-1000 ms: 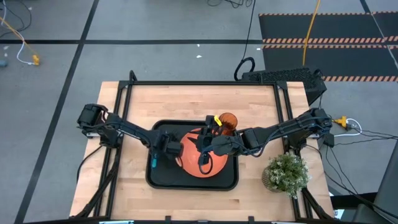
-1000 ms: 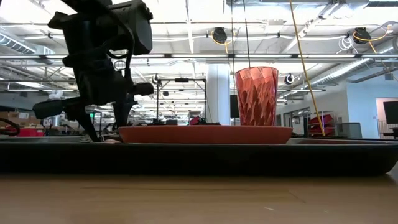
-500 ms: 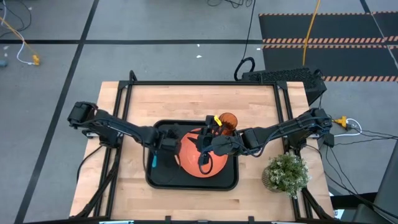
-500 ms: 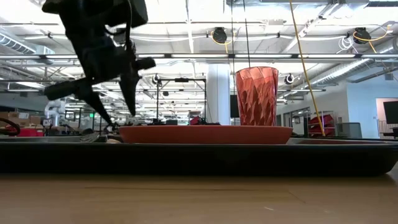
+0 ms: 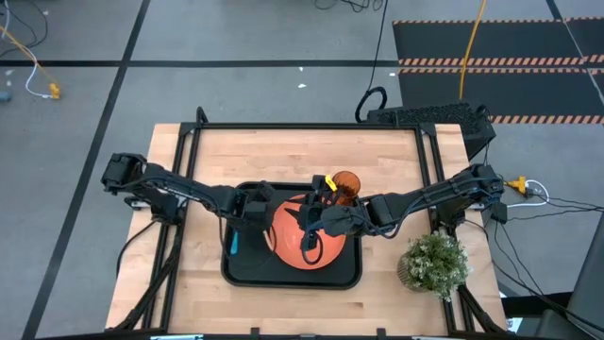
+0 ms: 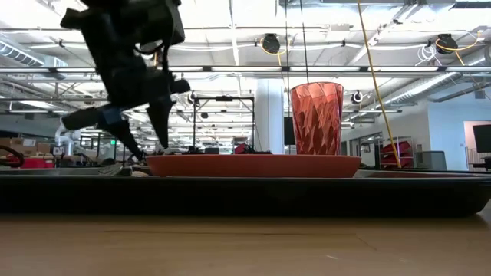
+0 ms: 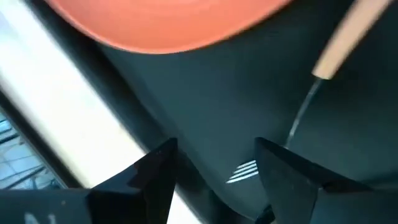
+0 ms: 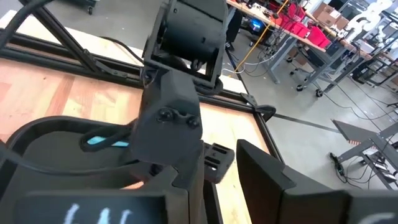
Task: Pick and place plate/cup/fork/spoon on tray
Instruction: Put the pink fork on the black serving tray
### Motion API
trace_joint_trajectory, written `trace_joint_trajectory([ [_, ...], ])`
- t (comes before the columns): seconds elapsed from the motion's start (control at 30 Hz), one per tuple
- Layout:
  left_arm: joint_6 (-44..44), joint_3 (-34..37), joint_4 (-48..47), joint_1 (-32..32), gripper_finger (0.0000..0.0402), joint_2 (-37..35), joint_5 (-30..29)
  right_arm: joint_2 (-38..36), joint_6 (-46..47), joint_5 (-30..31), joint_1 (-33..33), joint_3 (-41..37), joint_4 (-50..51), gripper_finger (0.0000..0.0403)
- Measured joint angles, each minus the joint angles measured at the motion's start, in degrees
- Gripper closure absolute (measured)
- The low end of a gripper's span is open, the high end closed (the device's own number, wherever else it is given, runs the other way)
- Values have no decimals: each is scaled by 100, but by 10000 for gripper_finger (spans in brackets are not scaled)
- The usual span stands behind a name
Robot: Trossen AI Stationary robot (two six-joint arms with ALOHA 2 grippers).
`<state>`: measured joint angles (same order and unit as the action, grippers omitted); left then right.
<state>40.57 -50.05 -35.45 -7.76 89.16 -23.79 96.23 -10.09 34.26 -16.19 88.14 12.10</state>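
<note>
**Tableware gathered on the tray, left gripper half open above the fork**

The fork lies flat on the floor of the black tray, in the strip between the tray's left rim and the orange plate; in the left wrist view its tan handle points away from the gripper and its silver tines end between the two dark fingers. The plate rests in the middle of the tray, its edge just beside the fork. The spoon, shown by its bright blue handle, lies on the tray near the left rim. The translucent orange cup stands upright at the tray's far side, beyond the plate in the low view and touching or nearly touching the plate's far edge in the high view.

The left gripper hangs over the left part of the tray, fingers about half open and pointing down, holding nothing; its tips stand clear above the tray floor. The right gripper sits over the plate, its arm reaching in from the table's right side; its fingers are slightly parted. A potted plant stands on the wooden table to the right of the tray.
</note>
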Motion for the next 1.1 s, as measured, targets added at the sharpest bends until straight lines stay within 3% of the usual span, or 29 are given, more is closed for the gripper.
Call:
trace_joint_trajectory([
  [0.27, 131, 435, -280, -27, 186, 35, -285, 0, -2, 0, 0, 0, 14, 314],
  [1.1, -216, 431, -191, -128, 186, 33, -287, 0, -2, 0, 0, 0, -3, 314],
])
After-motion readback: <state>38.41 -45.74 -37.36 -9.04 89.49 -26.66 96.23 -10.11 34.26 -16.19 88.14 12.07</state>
